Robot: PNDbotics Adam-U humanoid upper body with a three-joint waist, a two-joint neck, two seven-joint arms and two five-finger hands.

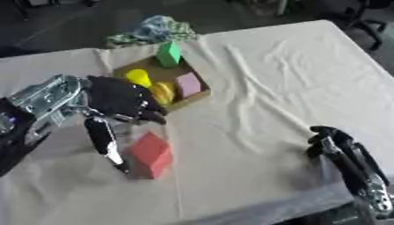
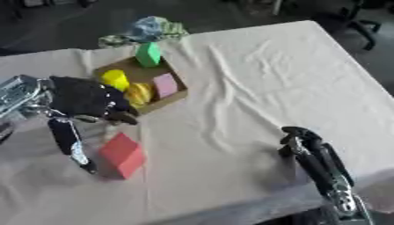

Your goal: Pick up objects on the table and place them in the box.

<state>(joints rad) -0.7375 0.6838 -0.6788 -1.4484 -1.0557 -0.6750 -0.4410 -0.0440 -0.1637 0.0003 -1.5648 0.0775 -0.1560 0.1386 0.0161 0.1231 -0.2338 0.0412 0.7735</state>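
Right hand (image 1: pixel 346 154) idle near the bottom right corner of the desk (image 1: pixel 292 79), fingers curled under, nothing in them. Parked well away from the work so it doesn't get in the way.

Left hand (image 1: pixel 115 101) is the working one. Fingers (image 1: pixel 104 143) are spread and straight, pointing down at the cloth, holding nothing. Red block (image 1: pixel 151 154) sits between my thumb tip and fingertips, close beside them, can't tell if it's touching. Looks like the last loose item, so my read is I'm lined up to grab it next.

Beyond my palm: the cardboard box (image 1: pixel 200 93), its near edge just past my knuckles. Already inside: yellow piece (image 1: pixel 138 77), an orange-yellow piece (image 1: pixel 162 93) partly hidden behind my hand, pink block (image 1: pixel 188 84), green block (image 1: pixel 169 54) upright at the far corner. Short carry for the red one, open spot in the box is hard to judge from here.

Past the box, a crumpled green-blue cloth (image 1: pixel 158 30) at the far edge.

Surface: beige cover, wrinkled, ridges run out to my right. Block could tip on a fold. Room beyond is dark floor, a chair base at far right.
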